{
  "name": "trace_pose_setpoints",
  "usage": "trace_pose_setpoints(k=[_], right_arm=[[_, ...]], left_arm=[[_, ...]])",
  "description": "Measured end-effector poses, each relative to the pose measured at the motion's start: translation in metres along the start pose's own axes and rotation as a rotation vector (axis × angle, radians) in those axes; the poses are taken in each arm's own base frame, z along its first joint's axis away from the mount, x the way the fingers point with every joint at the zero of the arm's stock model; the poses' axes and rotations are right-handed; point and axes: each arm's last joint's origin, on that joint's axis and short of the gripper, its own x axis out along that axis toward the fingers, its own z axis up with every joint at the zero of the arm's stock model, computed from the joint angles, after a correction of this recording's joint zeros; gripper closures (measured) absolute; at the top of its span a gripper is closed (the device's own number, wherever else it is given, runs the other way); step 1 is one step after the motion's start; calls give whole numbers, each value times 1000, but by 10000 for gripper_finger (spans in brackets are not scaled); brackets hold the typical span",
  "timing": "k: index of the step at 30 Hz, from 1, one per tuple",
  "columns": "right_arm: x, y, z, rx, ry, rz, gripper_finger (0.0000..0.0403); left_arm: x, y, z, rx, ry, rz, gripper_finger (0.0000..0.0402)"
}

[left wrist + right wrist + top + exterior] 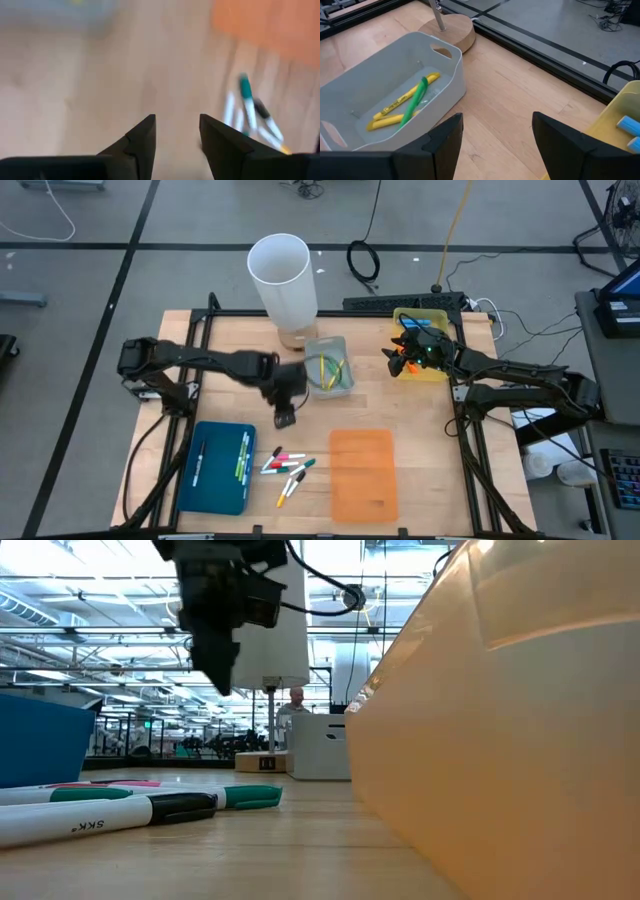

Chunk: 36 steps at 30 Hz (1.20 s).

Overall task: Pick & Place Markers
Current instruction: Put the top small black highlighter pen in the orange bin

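**Wood table: left gripper over bare board, nothing held**

Landmark: clear bin (pixel 328 367).
- Left gripper (pixel 286 416) hangs just off the bin's near-left corner; fingers (pixel 142 142) part spread, empty, only bare wood between them.
- Right gripper (pixel 397 358) to the bin's right, beside the yellow tray (pixel 440 315); fingers partly apart, empty.
- Yellow and green markers (pixel 405 107) lie inside the bin.
- Loose markers (pixel 287 468) on the table nearer the front than the bin, between blue tray (pixel 215 470) and orange tray (pixel 363 475).

Grey floor (pixel 180 220) crossed by dark seams — cables (pixel 362 260) trailing; bright ceiling lights (pixel 60 600).
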Motion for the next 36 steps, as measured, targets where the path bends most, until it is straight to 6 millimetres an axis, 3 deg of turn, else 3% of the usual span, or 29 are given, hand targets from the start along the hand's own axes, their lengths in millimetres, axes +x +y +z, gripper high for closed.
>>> trace_pose_setpoints(k=[4,12,16,20,27,36], right_arm=[[0,0,0,0,0,0,177],[0,0,0,0,-1,0,177],[0,0,0,7,-1,0,177],[0,0,0,7,-1,0,177],[0,0,0,27,2,4,177],[0,0,0,27,1,3,177]], left_arm=[[10,-32,-18,-64,66,45,245],[28,-88,-51,-63,3,145,245],[36,-106,-68,-125,-31,127,245],[47,-107,-81,-244,-61,148,245],[66,-88,-100,-471,-46,191,245],[71,-86,-103,-474,-47,165,245]])
